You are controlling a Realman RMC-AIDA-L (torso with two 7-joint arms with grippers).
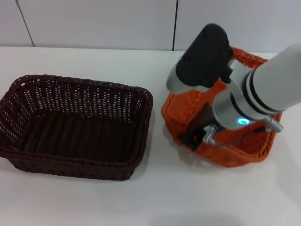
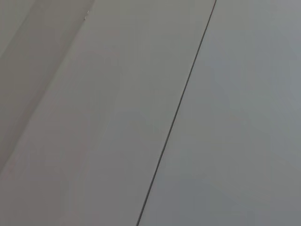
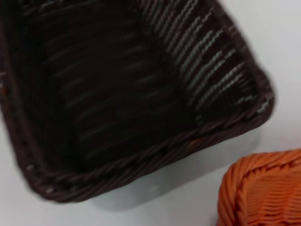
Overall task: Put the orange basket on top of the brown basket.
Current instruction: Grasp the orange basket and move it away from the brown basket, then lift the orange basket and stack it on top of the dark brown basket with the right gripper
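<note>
While the white table (image 1: 141, 202) carries both baskets, you have the brown basket (image 1: 70, 127) sitting empty on its left half and the orange basket (image 1: 244, 146) just beside it on the right, the two apart with a strip of bare table between them. Your right arm (image 1: 263, 89) reaches down over the orange basket. Its right gripper (image 1: 200, 132) sits at the basket's near-left rim, but you cannot tell how its claw stands. Your left arm is out of sight, its camera facing only a plain wall (image 2: 94, 117).
</note>
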